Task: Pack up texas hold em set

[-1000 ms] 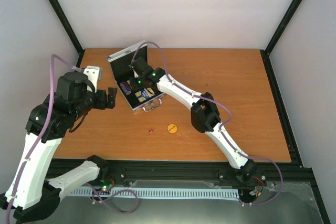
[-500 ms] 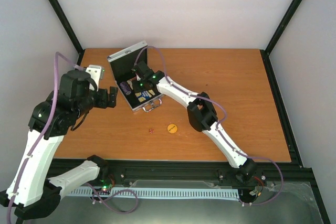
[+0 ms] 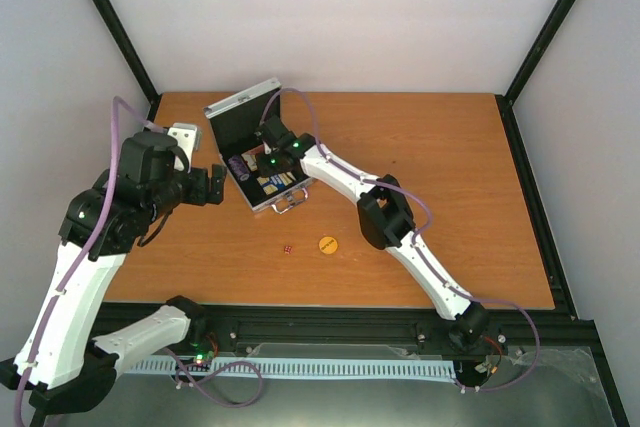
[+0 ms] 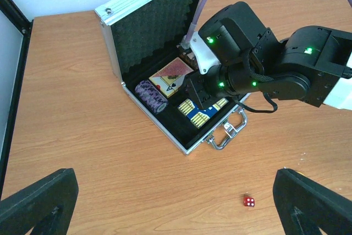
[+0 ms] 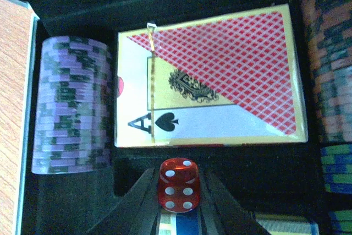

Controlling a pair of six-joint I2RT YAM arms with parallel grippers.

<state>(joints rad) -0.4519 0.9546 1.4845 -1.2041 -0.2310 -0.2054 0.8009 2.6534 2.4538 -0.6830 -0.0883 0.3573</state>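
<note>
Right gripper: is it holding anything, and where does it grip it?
Yes: the right gripper pinches a red die by two opposite side faces, between its fingertips.

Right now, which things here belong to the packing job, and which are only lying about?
Job: silver case; purple chip stack; card deck; held red die, in the right gripper; loose red die; orange button.
Only around: wooden table; purple cables on the arms.
</note>
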